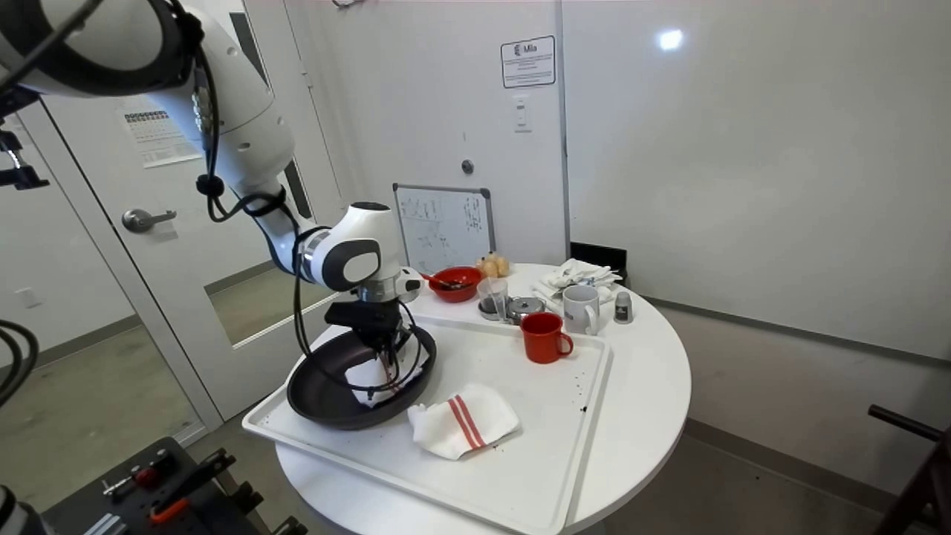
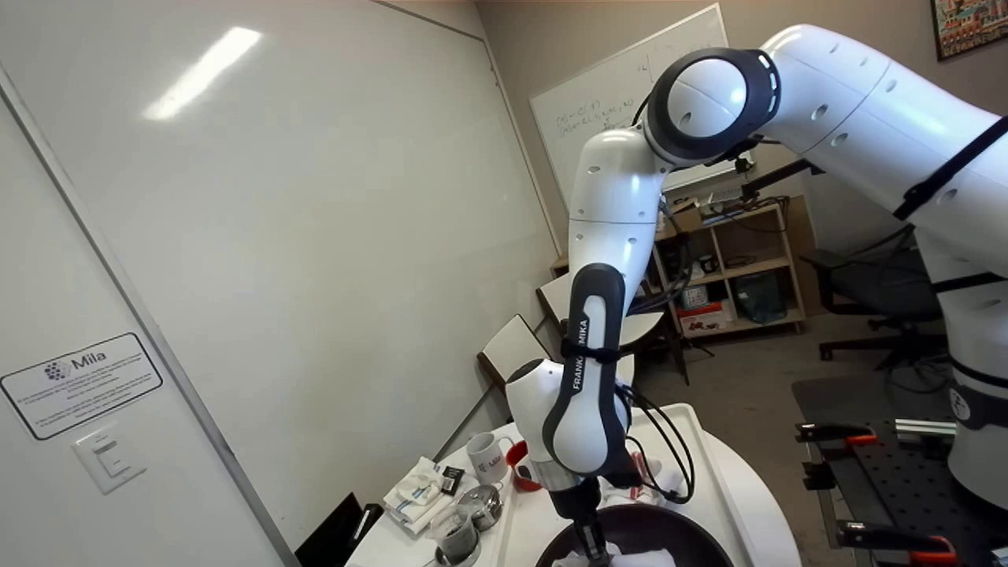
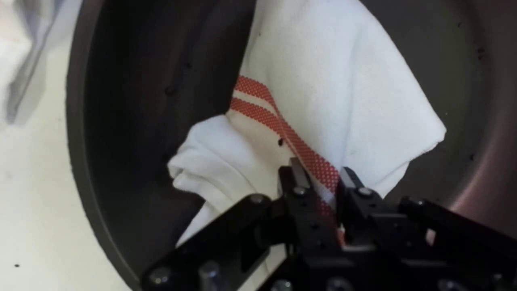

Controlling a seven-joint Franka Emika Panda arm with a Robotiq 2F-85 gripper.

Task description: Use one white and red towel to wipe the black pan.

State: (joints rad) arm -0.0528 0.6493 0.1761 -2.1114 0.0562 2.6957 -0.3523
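My gripper (image 3: 323, 171) points down into the black pan (image 3: 125, 133), its two fingers closed on a white and red towel (image 3: 319, 68). The cloth's red stripes run up between the fingers, and its loose folds spread over the pan floor. In an exterior view the pan (image 1: 319, 397) sits at the tray's left side, with the gripper (image 1: 388, 362) inside its rim and the held towel (image 1: 365, 379) partly hidden by cables. The pan's handle cannot be made out. A like striped towel (image 1: 464, 422) lies crumpled on the tray beside the pan.
A white tray (image 1: 535, 475) with a raised edge covers much of the round table (image 1: 661, 379). A red mug (image 1: 544, 338) stands on its back edge. Behind are a white mug (image 1: 579, 308), red bowl (image 1: 455, 286), clear cup (image 1: 492, 297), metal pot (image 1: 526, 307), shaker (image 1: 623, 307) and white cloths (image 1: 576, 275).
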